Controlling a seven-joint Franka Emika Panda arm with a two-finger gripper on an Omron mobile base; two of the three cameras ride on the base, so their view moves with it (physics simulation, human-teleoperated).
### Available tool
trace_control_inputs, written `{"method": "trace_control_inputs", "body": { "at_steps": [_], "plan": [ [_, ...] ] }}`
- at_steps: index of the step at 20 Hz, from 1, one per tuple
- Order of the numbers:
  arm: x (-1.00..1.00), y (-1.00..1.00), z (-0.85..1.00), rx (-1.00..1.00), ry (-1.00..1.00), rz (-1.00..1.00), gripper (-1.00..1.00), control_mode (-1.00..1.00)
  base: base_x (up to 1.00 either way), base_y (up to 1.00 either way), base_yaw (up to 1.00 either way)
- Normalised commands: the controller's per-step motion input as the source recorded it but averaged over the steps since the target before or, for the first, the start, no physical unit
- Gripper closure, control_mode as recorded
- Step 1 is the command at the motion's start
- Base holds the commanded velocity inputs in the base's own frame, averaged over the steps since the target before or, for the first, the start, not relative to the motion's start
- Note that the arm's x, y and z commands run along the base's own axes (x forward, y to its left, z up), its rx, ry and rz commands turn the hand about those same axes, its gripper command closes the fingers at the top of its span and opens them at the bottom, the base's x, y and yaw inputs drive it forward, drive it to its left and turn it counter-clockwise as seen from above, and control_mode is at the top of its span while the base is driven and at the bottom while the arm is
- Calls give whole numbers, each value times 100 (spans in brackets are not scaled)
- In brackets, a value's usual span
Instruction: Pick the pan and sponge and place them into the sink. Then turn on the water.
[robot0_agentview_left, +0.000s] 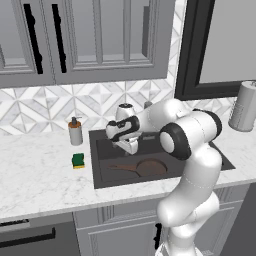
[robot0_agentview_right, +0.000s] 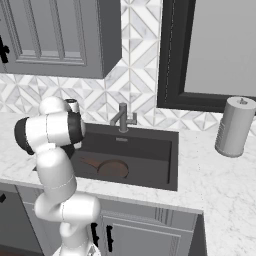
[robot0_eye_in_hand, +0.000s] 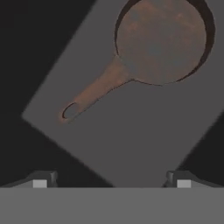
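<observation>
since the pan (robot0_agentview_left: 149, 167) lies flat in the sink (robot0_agentview_left: 100, 175) and my gripper (robot0_eye_in_hand: 111, 181) hangs wide open with nothing in it above the pan, i should lift straight up, swing left to the green sponge (robot0_agentview_left: 78, 160) on the counter, and come down on it slowly.

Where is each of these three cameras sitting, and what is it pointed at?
Left base view: behind the arm's left, facing the dark charcoal sink; white arm rises lower right.
Right base view: behind its right, same sink, grey metal faucet; arm lower left.
Hand view: above the round dark-brown frying pan; open gripper at bottom.
All share the pan.
</observation>
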Motion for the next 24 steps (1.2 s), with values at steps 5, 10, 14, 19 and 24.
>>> {"method": "trace_control_inputs", "body": {
  "at_steps": [5, 10, 14, 19, 24],
  "plan": [
    [0, 16, 23, 0, -1, 69, -100, -100, 0, 0, 0],
    [-9, 40, 10, 0, -14, 26, -100, -100, 0, 0, 0],
    [0, 58, 1, 0, -14, 10, -100, -100, 0, 0, 0],
    [0, 38, 13, 0, -10, 14, -100, -100, 0, 0, 0],
    [0, 35, 9, -1, 0, 14, -100, -100, 0, 0, 0]
  ]
}}
